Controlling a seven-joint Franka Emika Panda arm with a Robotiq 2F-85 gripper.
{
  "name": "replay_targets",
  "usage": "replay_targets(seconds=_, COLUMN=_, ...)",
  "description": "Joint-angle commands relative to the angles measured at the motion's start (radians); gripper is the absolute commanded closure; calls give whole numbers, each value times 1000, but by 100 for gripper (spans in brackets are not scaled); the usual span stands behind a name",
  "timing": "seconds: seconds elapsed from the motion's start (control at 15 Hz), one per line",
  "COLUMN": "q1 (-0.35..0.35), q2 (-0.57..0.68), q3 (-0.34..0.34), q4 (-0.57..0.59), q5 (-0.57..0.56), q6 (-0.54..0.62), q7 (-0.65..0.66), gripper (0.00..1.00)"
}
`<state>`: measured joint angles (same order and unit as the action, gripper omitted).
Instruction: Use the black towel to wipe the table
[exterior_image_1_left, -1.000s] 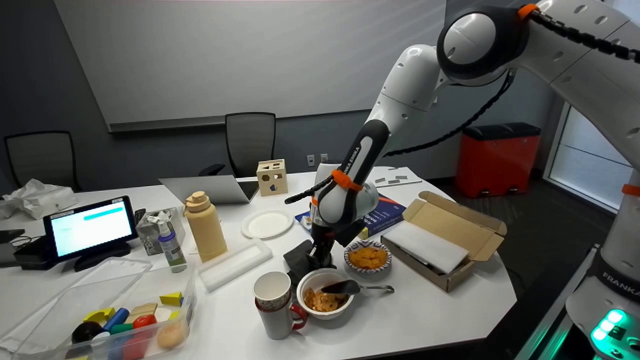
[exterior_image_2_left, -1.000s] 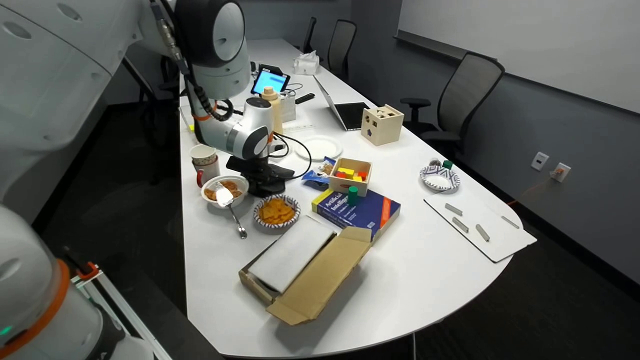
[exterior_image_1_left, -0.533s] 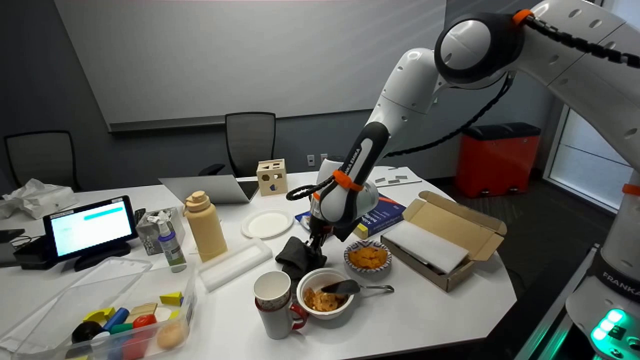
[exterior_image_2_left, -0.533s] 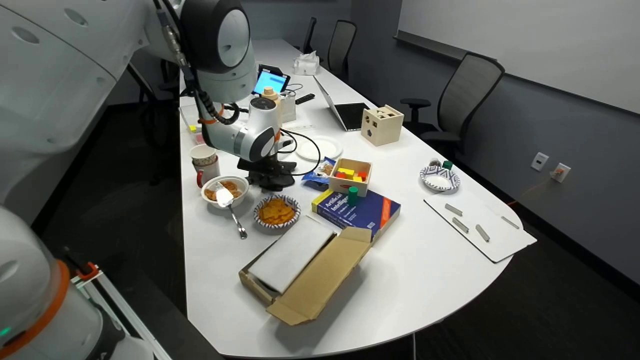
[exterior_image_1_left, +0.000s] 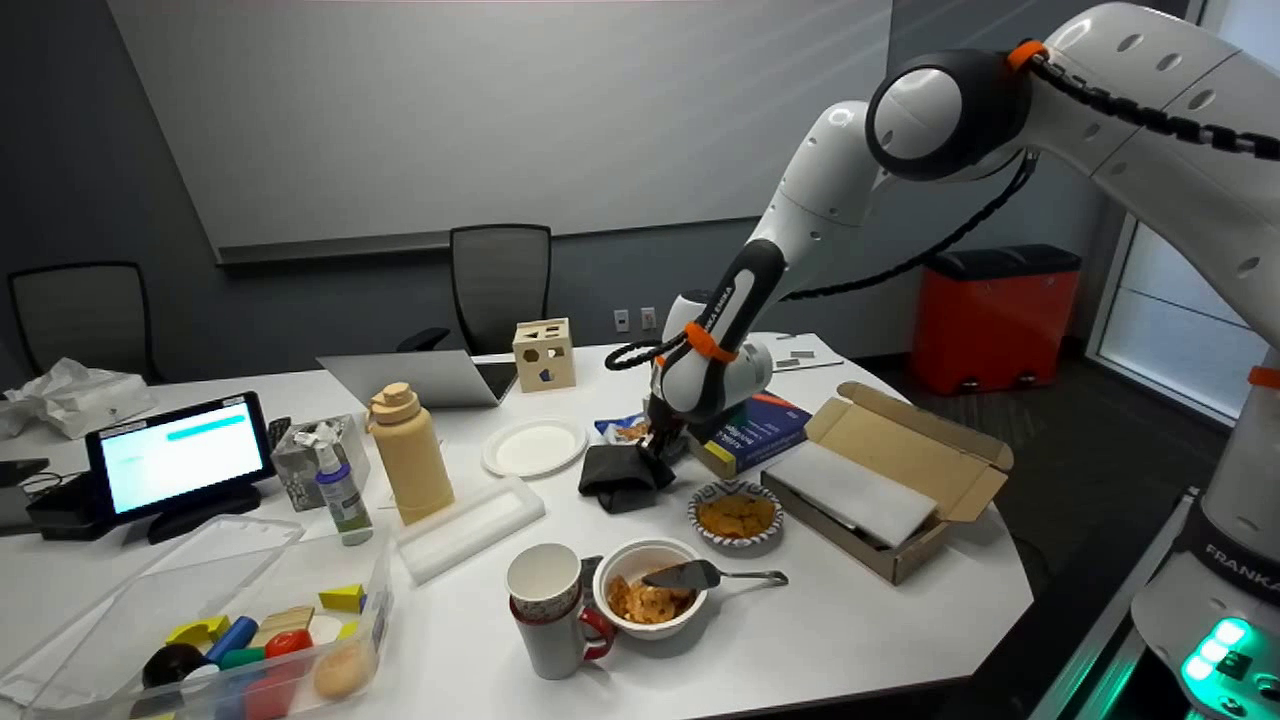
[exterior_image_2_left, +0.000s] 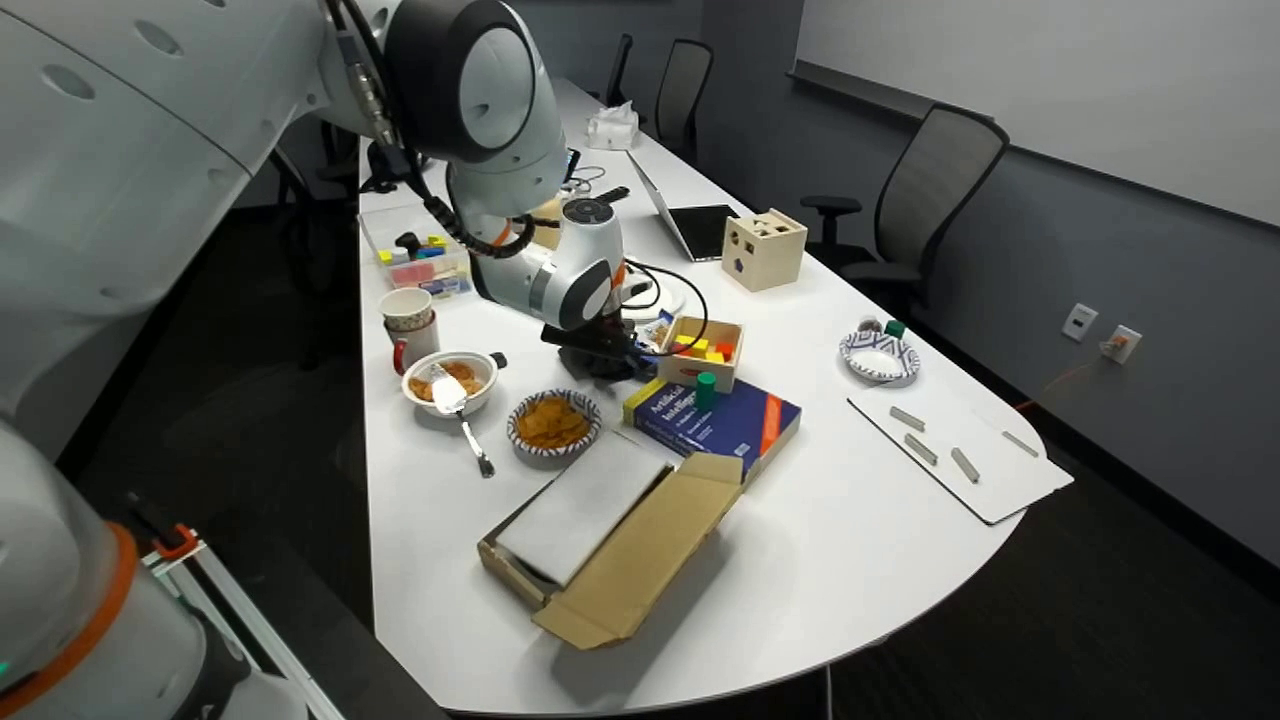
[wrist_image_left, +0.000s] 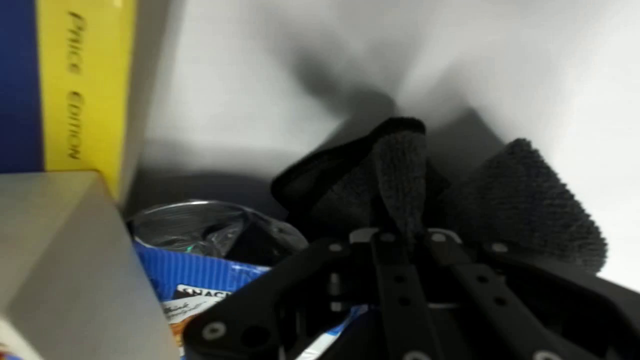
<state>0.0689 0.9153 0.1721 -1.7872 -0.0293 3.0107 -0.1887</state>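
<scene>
Apparently mid-wipe: black towel (wrist_image_left: 522, 205) pinched near the book (wrist_image_left: 80, 85)

In the wrist view the gripper (wrist_image_left: 407, 237) holds its jaws drawn in around a fold of the towel, so the cloth is pinched between them and its loose parts spread out to either side. In an exterior view it shows as a dark bundle low at the table (exterior_image_1_left: 820, 625), in front of the snack bag (exterior_image_1_left: 622, 428) and apart from the patterned bowl (exterior_image_1_left: 735, 540). Whether its underside presses on the surface or hangs just above it cannot be told.

Picking up looks finished, and wiping seems to be the step in hand; how much has been covered cannot be judged from here. The next move likely calls for the cloth set down firmly, the pinch kept, and a stroke led away from the book, the snack bag and the wooden box (exterior_image_2_left: 685, 373), all of which stand near the gripper. A stroke toward the patterned bowl or the white bowl (exterior_image_1_left: 640, 631) would want a short reach and a turn before the loose flap touches either rim.
</scene>
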Motion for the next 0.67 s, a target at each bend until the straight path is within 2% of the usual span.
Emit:
replay_targets(seconds=0.0, q1=0, q2=-37, q3=-38, q4=-21, q5=-9, q6=-94, q7=39, gripper=99)
replay_targets(seconds=0.2, q1=-8, q2=-69, q3=-29, q4=-60, q5=-4, q6=-207, q7=35, gripper=99)
replay_targets(seconds=0.6, q1=-5, q2=-78, q3=56, q4=-92, q5=26, q6=-253, q7=23, gripper=99)
